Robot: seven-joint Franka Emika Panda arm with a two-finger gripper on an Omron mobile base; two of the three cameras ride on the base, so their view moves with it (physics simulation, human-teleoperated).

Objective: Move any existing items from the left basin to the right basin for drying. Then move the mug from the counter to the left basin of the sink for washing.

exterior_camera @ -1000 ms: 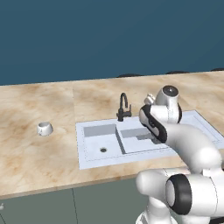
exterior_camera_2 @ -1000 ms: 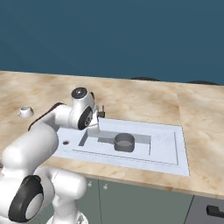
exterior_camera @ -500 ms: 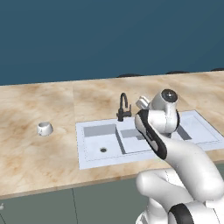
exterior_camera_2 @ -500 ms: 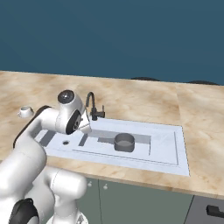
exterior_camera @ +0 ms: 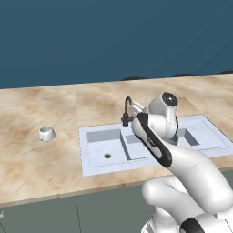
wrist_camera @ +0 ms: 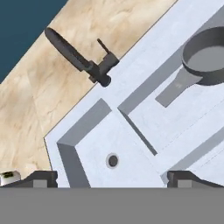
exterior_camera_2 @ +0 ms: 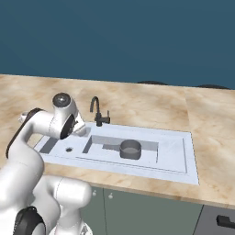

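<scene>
1. Swinging leftward since a second ago, the white arm is now reaching over the divider of the sink (exterior_camera_2: 193, 176); in the earlier frames its hand was above the right basin (exterior_camera_2: 153, 158).
2. Sitting in that right basin, the pan (exterior_camera_2: 130, 149) is resting flat with its short handle pointing toward the divider, so the first move appears to be finished.
3. Hovering above the left basin (wrist_camera: 96, 153), the gripper (wrist_camera: 111, 178) is spreading its two dark fingertips wide apart and is carrying nothing; this basin is holding just its drain hole.
4. Waiting on the counter (exterior_camera: 36, 159), the mug (exterior_camera: 46, 133) is standing upright, well apart from the sink to its left. A small pale object at the lower left corner of the hand view is probably this mug, though it is too cut off to be sure.
5. Risk: the arm is passing near the black faucet (exterior_camera_2: 97, 110), and a wide sweep toward the mug could be clipping it.
6. Risk: the mug is small and round-sided, so an off-centre pinch could be nudging it away or tipping it.
7. Risk: dropping it from too high could be letting it roll in the basin.
</scene>
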